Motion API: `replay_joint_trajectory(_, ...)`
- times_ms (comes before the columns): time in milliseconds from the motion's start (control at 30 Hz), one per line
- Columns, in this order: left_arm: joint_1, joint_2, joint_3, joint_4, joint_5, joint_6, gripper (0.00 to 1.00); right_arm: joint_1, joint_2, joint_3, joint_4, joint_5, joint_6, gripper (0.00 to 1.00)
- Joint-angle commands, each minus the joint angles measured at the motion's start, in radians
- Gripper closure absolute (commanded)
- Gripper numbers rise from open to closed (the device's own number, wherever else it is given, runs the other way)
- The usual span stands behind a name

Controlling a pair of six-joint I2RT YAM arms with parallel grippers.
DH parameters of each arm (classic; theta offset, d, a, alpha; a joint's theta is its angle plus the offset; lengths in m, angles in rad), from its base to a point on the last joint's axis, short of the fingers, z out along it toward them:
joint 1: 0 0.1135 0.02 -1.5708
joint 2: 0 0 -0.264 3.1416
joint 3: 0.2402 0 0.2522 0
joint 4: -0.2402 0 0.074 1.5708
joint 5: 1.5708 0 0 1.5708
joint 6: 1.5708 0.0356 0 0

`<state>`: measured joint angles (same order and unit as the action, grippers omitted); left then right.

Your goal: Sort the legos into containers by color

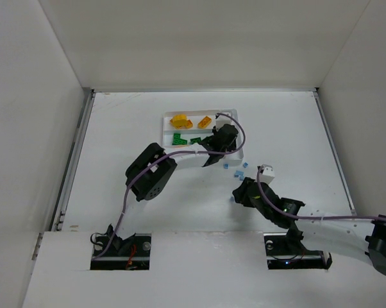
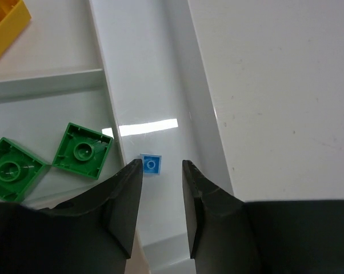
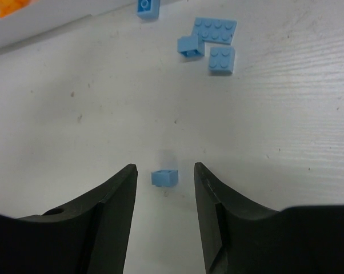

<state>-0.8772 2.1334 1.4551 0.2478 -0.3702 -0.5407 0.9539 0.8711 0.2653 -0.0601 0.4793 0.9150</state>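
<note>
Left gripper (image 2: 162, 166): jaws apart by a narrow gap, nothing gripped. A tiny blue tile (image 2: 151, 164) lies flat in the tray's narrow side slot (image 2: 160, 85), just ahead of the tips and closer to the left finger. Two green bricks (image 2: 82, 150) sit in the next slot, across the divider (image 2: 108, 108). A yellow brick (image 2: 3, 23) shows at the top-left corner, past a cross wall.

Right gripper (image 3: 165, 168): jaws moderately wide, low over the table (image 3: 275, 142). A small blue brick (image 3: 164, 178) sits on the table between the tips, with a gap on each side, not gripped. Three more blue pieces (image 3: 209, 40) are clustered farther out, and a fourth lies near the tray wall. An orange bit (image 3: 9, 5) is cut off at the frame corner.

Top view: left gripper over the right end of the tray (image 1: 164, 117), right gripper on bare table on the tray's near side, loose blues between them.
</note>
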Motion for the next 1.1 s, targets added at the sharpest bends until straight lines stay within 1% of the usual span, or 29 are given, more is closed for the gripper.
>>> replay_joint_trajectory(0,0.010,-0.042,0.048,-0.019,0.027,0.015,0.66,0.022,0.046,0.048,-0.015,0.013,0.009,0.49)
replay_joint_trajectory(167,0.019,-0.156,-0.060,0.011,0.030,0.004,0.63,0.042,0.133,0.086,-0.014,0.007,0.004,0.50)
replay_joint_trajectory(367,0.022,-0.361,-0.309,0.093,0.027,-0.019,0.63,0.064,0.229,0.137,-0.018,0.004,-0.013,0.52)
replay_joint_trajectory(600,-0.007,-0.532,-0.573,0.133,-0.002,-0.053,0.67,0.070,0.278,0.161,-0.058,0.016,0.016,0.62)
replay_joint_trajectory(767,-0.024,-0.647,-0.735,0.163,-0.026,-0.088,0.68,0.070,0.301,0.183,-0.099,0.021,0.036,0.77)
replay_joint_trajectory(867,-0.042,-0.687,-0.800,0.174,-0.027,-0.105,0.68,0.070,0.301,0.198,-0.104,0.039,0.030,0.81)
replay_joint_trajectory(967,-0.064,-0.688,-0.841,0.202,-0.026,-0.125,0.68,0.056,0.263,0.235,-0.119,0.045,-0.010,0.81)
replay_joint_trajectory(1033,-0.082,-0.678,-0.848,0.205,-0.021,-0.136,0.68,-0.003,0.233,0.274,-0.109,0.044,-0.082,0.81)
replay_joint_trajectory(1067,-0.094,-0.673,-0.848,0.205,-0.024,-0.139,0.68,-0.057,0.232,0.305,-0.087,0.041,-0.135,0.81)
